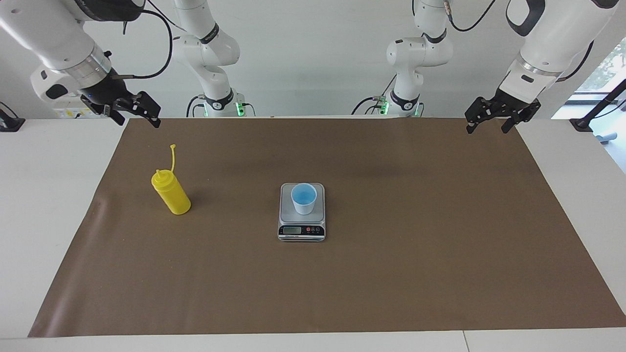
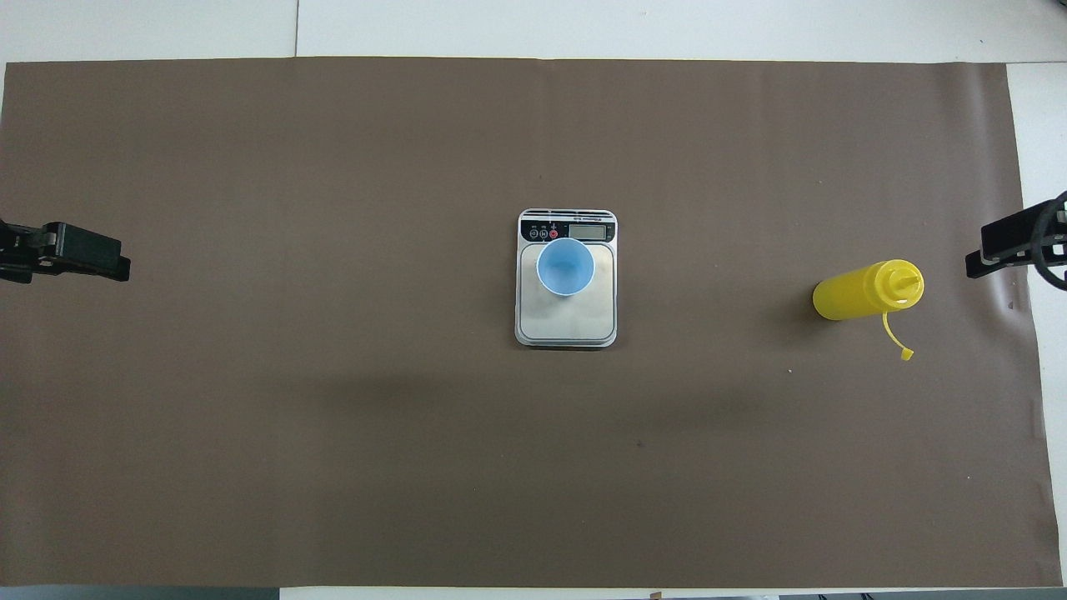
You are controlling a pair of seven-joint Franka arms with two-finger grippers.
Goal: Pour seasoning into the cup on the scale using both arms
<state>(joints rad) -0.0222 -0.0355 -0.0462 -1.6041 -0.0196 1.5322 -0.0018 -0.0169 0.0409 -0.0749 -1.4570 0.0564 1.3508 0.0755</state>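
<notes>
The yellow seasoning bottle [image 1: 171, 193] stands upright on the brown mat toward the right arm's end of the table, its cap strap sticking up; it also shows in the overhead view [image 2: 867, 290]. The light blue cup [image 1: 303, 198] [image 2: 565, 267] stands upright on the platform of the silver-grey scale [image 1: 301, 231] [image 2: 567, 323] at the middle of the mat. My right gripper [image 1: 138, 122] [image 2: 982, 260] is open and empty, raised over the mat's edge near the bottle. My left gripper [image 1: 488, 129] [image 2: 112, 260] is open and empty, raised over the mat's other end.
A brown mat [image 1: 391, 244] covers most of the white table [image 1: 44, 195]. The two arm bases [image 1: 220, 100] [image 1: 403, 100] stand at the robots' edge of the table. Nothing else lies on the mat.
</notes>
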